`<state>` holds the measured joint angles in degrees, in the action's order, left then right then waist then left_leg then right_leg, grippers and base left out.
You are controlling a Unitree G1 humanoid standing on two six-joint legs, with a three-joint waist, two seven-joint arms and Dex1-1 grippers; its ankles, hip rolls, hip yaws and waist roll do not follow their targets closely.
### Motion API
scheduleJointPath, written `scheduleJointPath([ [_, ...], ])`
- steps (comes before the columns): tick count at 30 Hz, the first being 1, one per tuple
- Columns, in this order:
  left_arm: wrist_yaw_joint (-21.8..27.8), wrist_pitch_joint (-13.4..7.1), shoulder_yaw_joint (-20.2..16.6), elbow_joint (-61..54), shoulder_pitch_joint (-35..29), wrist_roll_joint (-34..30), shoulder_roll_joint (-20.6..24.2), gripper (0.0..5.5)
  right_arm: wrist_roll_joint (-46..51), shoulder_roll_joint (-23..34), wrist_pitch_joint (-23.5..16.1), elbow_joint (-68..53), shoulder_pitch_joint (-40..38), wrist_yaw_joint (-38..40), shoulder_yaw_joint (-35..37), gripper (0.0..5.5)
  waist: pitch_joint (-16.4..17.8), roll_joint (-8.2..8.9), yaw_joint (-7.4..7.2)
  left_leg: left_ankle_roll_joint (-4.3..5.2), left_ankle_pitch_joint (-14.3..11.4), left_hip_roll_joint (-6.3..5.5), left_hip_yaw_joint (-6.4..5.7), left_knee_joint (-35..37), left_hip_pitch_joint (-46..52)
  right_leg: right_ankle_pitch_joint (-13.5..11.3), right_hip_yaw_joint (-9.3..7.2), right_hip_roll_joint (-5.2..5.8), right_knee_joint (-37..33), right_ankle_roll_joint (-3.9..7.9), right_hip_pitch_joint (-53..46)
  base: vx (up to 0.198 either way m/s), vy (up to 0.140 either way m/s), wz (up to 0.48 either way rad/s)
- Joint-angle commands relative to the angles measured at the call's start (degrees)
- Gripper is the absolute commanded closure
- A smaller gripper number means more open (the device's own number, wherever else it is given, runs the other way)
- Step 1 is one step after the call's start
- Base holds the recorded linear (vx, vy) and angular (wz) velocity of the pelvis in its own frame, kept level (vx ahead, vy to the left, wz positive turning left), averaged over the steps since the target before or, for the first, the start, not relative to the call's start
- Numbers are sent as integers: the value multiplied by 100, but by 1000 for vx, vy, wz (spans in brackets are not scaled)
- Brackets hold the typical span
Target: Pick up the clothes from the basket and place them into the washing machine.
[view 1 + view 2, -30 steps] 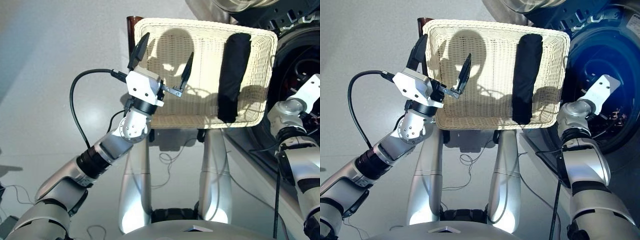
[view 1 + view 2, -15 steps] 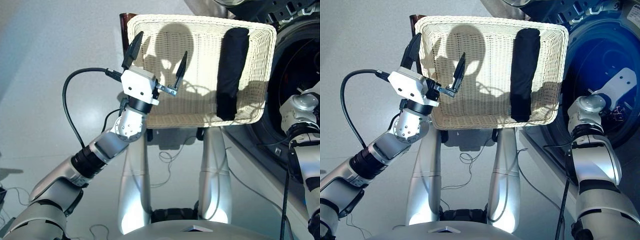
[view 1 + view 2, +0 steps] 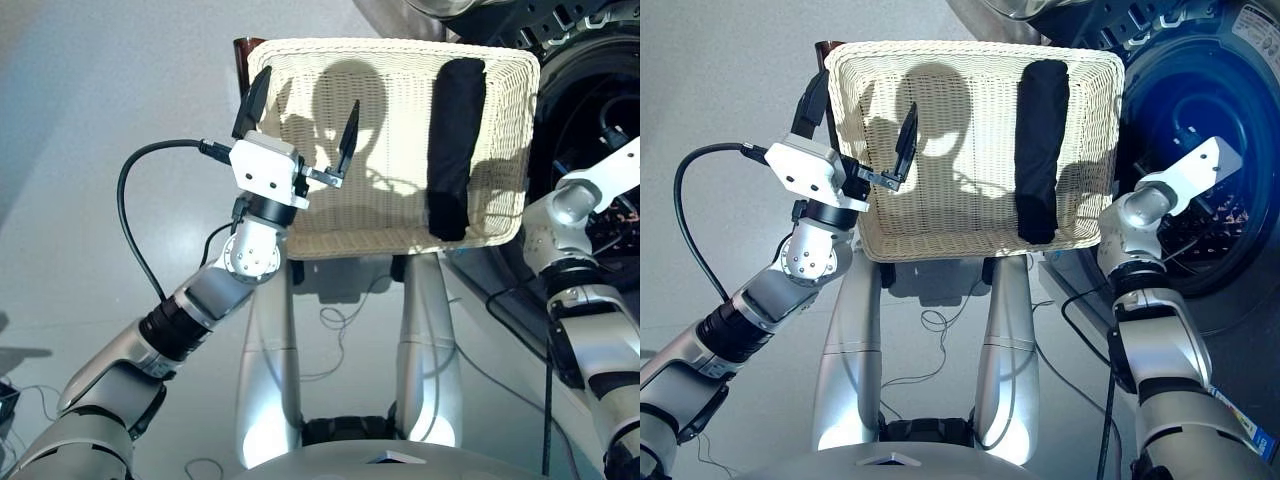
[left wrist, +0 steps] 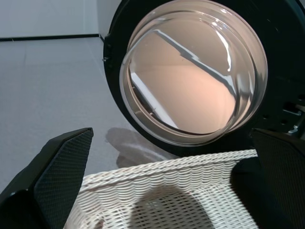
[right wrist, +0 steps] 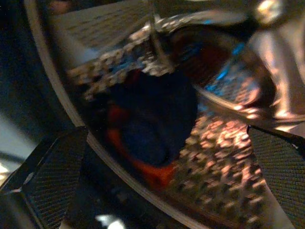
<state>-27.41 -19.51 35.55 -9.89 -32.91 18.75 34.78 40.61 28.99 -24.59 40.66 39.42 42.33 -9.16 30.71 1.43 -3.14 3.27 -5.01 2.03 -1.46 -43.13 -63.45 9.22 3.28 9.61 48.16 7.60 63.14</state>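
Over the basket's left side I see my left gripper spread wide, empty; my right gripper gapes empty at the washing machine drum.

Bright head views, dim blurred drum view
Hard shadows cross the basket; the right wrist view is dark and motion-smeared.

The left gripper, black fingers spread and empty, now sits a little farther left over the cream-white wicker basket. The right arm's silver wrist draws back from the dark grey washing machine.
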Motion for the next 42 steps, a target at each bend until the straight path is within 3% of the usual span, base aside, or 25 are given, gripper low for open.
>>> scheduleJointPath([
  [1, -8, -231, -149, -685, 95, -7, -177, 0, -240, 94, -520, -664, -416, -259, 40, 0, -92, -89, -37, -47, -150, -9, 440, 267, 484, -386, -127, -292, -411, -341, -107, 0, 0, 0],
  [8, 103, -229, -275, -656, 248, -36, -124, 0, -797, -80, -483, -2125, -1400, -1011, -498, 0, -92, -59, -72, -81, -100, -24, 436, 331, 536, -407, -98, -292, -446, -326, -154, 0, 0, 0],
  [18, 235, -307, -398, -771, 369, -168, 28, 0, -1487, 242, -172, -3028, -1435, -1708, -1205, 0, -92, -86, -32, -90, -82, -38, 421, 329, 581, -433, -108, -302, -436, -310, -194, 0, 0, 0],
  [24, 418, -351, -351, -817, 345, -36, 31, 0, -1571, 459, 233, -2456, -881, -2065, -1627, 0, -92, -118, 71, -91, -116, -48, 372, 230, 552, -387, -145, -294, -312, -307, -177, 0, 0, 0],
  [31, 574, -377, -292, -778, 319, 183, -105, 0, -1378, 225, 479, -1008, -88, -2189, -1836, 0, -92, -213, 207, -77, -136, -77, 332, 109, 458, -340, -196, -291, -169, -321, -99, 0, 0, 0],
  [42, 726, -291, -116, -570, 157, 394, -412, 0, -320, -774, 739, 1177, 706, -2436, -1742, 0, -92, -395, 380, -66, -181, -104, 326, -43, 368, -277, -241, -285, 18, -329, 12, 0, 0, 0],
])
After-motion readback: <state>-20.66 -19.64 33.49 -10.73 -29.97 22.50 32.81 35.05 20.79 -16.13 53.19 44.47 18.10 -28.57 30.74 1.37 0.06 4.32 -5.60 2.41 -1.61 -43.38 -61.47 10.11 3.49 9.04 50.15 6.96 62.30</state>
